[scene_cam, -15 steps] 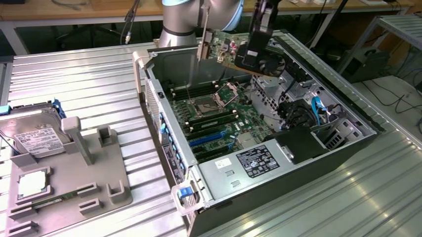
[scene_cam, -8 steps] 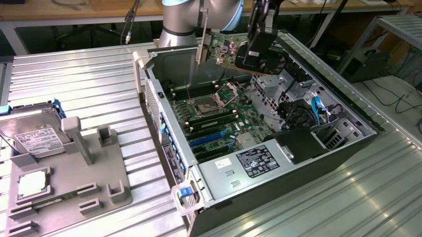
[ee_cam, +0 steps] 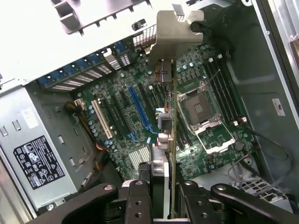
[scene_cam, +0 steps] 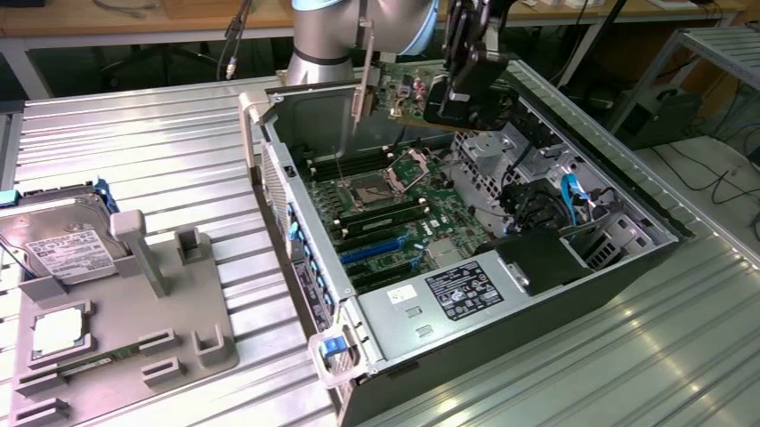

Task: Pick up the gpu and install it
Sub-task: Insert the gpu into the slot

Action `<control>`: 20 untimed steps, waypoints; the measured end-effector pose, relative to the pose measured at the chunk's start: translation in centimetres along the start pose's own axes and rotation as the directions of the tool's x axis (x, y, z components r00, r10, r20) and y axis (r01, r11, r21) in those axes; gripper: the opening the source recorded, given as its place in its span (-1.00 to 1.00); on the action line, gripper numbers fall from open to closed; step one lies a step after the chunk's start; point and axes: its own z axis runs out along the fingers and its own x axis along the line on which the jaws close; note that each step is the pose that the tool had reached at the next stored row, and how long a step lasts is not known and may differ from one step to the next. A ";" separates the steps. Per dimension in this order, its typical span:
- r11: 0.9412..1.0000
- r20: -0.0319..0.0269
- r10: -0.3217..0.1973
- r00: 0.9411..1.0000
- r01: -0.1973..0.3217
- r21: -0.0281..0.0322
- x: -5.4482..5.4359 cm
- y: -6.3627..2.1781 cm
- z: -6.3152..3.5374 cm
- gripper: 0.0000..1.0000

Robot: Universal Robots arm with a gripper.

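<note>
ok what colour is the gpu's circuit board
Green. The gpu shows best in the exterior view.

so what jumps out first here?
The gripper is shut on the gpu, above the open computer case at the end nearest the arm's base. Inside lies the bare motherboard with blue slots. At the exterior view's left, a hard drive sits in a grey fixture.
</note>
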 end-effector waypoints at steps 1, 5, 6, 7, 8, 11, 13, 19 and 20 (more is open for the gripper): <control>1.000 0.000 -0.018 1.000 0.018 0.000 0.0 0.00 0.00 -0.44; 0.996 0.001 -0.091 0.996 0.091 -0.002 0.0 0.00 0.00 -0.44; 0.994 0.001 -0.113 0.994 0.113 -0.002 0.0 0.00 0.00 -0.44; 0.990 0.002 -0.144 0.990 0.144 -0.003 0.0 0.00 0.00 -0.44; 0.986 0.002 -0.164 0.986 0.164 -0.003 0.0 0.00 0.00 -0.44; 0.976 0.003 -0.219 0.976 0.219 -0.004 0.0 0.00 0.00 -0.44; 0.967 0.004 -0.254 0.967 0.254 -0.004 0.0 0.00 0.00 -0.44; 0.942 0.005 -0.335 0.942 0.335 -0.002 0.0 0.00 0.02 -0.44; 0.940 0.006 -0.342 0.940 0.342 0.004 0.0 0.00 0.05 -0.44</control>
